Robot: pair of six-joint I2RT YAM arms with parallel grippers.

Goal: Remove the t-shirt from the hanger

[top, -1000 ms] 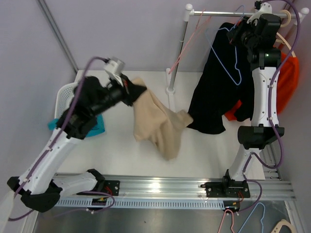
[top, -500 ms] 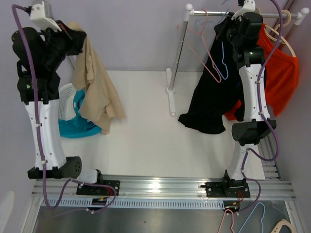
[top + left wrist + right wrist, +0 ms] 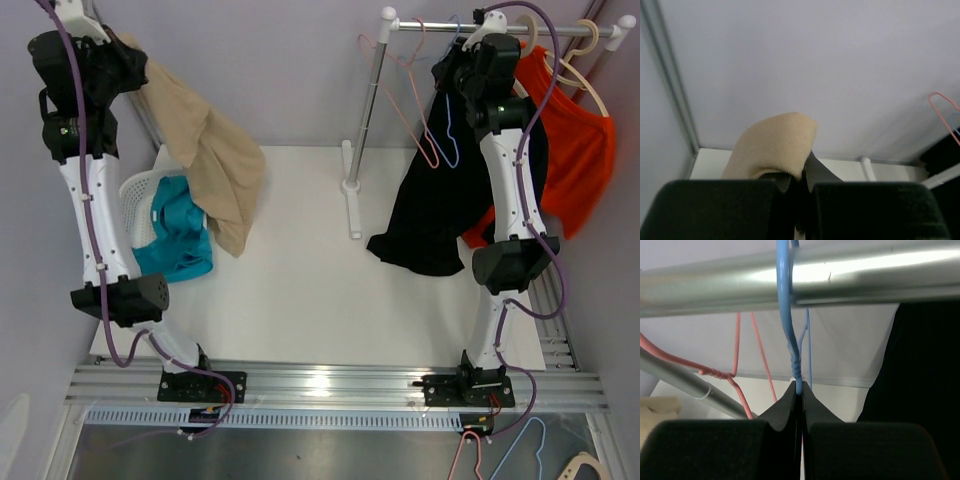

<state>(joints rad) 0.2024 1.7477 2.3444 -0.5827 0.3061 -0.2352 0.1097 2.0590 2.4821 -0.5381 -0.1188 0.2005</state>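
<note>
The beige t-shirt [image 3: 205,160] hangs free from my left gripper [image 3: 130,55], raised high at the far left; it is off any hanger. In the left wrist view the jaws [image 3: 799,175] are shut on a fold of the shirt [image 3: 775,145]. My right gripper [image 3: 465,55] is up at the metal rail [image 3: 500,27], shut on the neck of a bare blue wire hanger [image 3: 448,140]. In the right wrist view the blue hanger [image 3: 790,340] hooks over the rail [image 3: 865,275] just above my closed gripper [image 3: 800,390].
A white basket [image 3: 140,195] holding a teal garment [image 3: 180,235] sits under the beige shirt. A pink hanger [image 3: 405,100], a black garment [image 3: 440,210] and an orange garment [image 3: 570,150] hang on the rack. The rack post [image 3: 365,110] stands mid-table.
My left arm swung up and to the far left, carrying the beige shirt from the table's middle to above the basket. My right gripper shifted slightly left along the rail with the blue hanger.
</note>
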